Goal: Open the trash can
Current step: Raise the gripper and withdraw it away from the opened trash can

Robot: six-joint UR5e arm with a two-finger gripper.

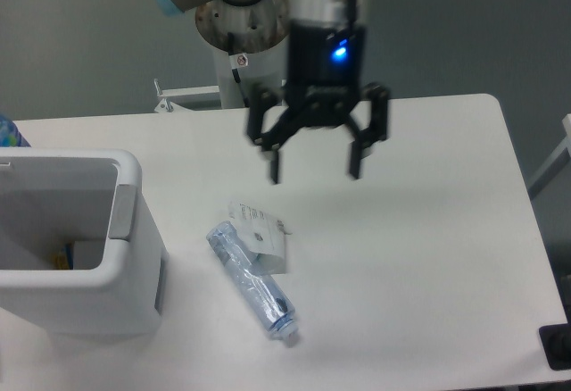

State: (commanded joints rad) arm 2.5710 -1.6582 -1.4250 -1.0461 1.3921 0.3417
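The trash can [85, 257] sits at the left edge of the worktop [428, 257], its top open and the inside showing — no lid in view. It looks stiff, smooth plastic, light for its bulk; the rim beside the grey strip seems the best hold. The gripper [315, 154] hangs well apart over mid-worktop, fingers wide, empty. The bottle [252, 281] has a white label — print too small to read.

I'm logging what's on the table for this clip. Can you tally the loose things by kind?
Trash can: 1, white, top open
Plastic bottle: 1, clear bluish, lying on its side
Paper label or card: 1, white, beside the bottle
Total: 3
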